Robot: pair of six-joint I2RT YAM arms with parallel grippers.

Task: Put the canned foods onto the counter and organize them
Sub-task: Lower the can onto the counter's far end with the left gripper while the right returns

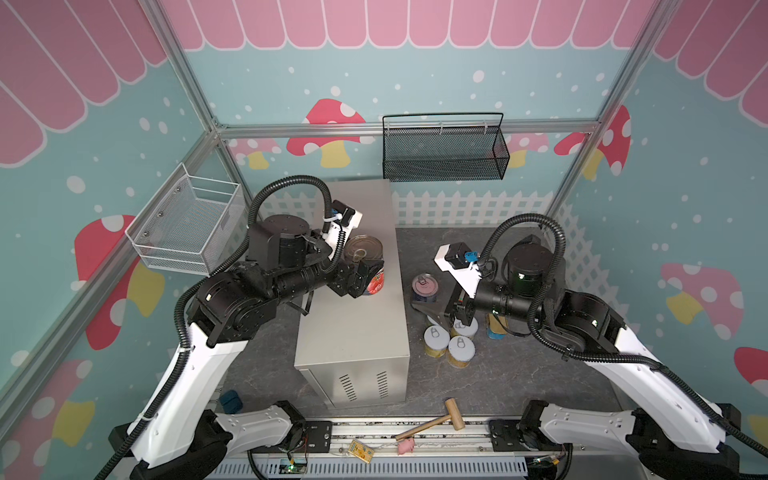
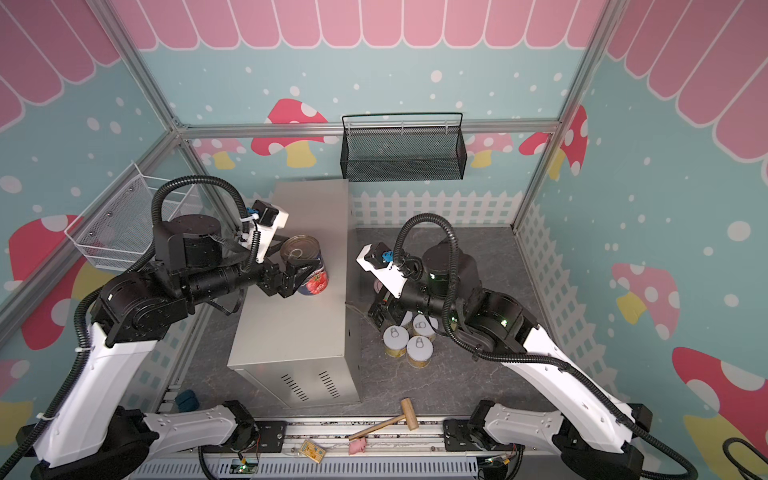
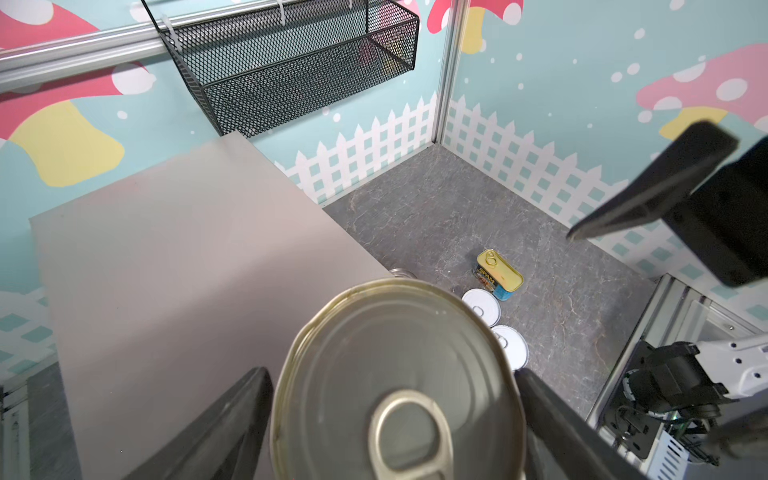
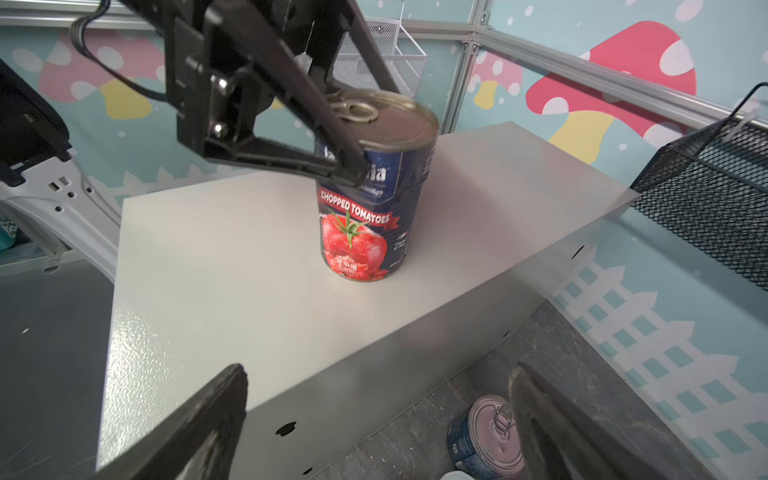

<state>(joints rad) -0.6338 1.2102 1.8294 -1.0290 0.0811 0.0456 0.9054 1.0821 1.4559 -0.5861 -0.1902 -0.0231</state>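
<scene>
Dark-blue paper with a red tomato and the words CHOPPED TOMATOES wraps the tomato can (image 4: 365,216) I am watching. It is tall, with a silver lid and ring pull facing up. It stands upright on the flat beige-grey top of the counter (image 4: 208,270), about midway along its length and nearer the edge on the right arm's side. My left gripper (image 3: 392,376) has one black finger on each side of the can near the rim. They are only starting to close, so I read it as not yet clamped on the can while the base sits on the counter.

Down on the grey marbled tabletop (image 1: 519,374), a second blue can (image 1: 424,286) stands just beside the counter's side wall, lid up. Close by sit the short yellow cans (image 1: 460,351) with pale pull-tab lids. Three lids show plainly in a top view and the arm covers the rest. The SPAM tin (image 3: 498,272), gold-topped and rectangular, stands just beside them. My right gripper (image 1: 442,318) hangs over that cluster with its fingers spread wide and nothing between them.
</scene>
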